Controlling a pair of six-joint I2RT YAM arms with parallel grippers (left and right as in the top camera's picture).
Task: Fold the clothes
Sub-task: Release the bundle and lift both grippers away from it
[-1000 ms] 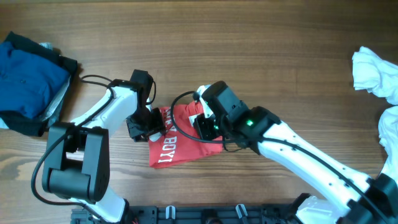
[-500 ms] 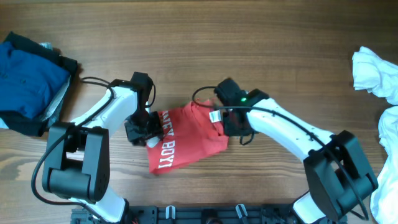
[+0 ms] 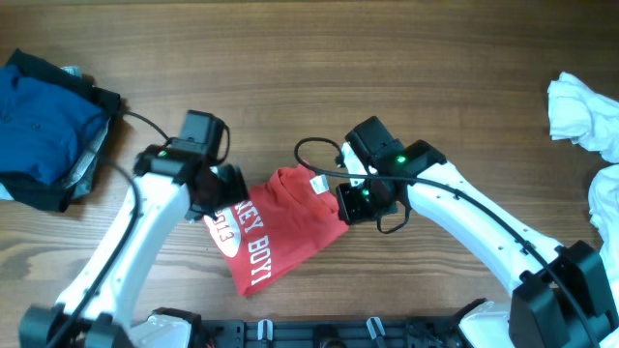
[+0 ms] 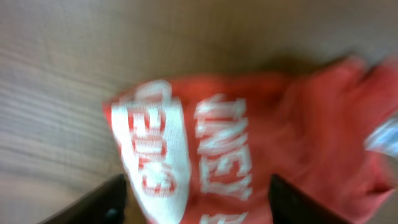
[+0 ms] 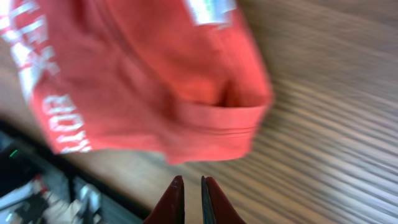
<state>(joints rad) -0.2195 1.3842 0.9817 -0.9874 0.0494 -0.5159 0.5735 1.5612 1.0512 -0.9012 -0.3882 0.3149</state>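
Observation:
A red T-shirt (image 3: 276,227) with white lettering lies folded and skewed on the wooden table, front centre. My left gripper (image 3: 221,190) is at its left edge; in the left wrist view the gripper (image 4: 198,200) is open wide, with the shirt (image 4: 249,130) and its white print between the fingers. My right gripper (image 3: 350,204) is at the shirt's right edge. In the right wrist view the red fingertips (image 5: 191,186) are shut with nothing between them, just off the shirt's hem (image 5: 155,81).
A pile of blue and dark clothes (image 3: 44,126) lies at the far left. White garments (image 3: 585,116) lie at the right edge. The black base rail (image 3: 319,333) runs along the table's front edge.
The shirt has turned and slid toward the front left. My left arm has risen and is still at the shirt's left edge. My right gripper has come off the shirt and sits at its right edge.

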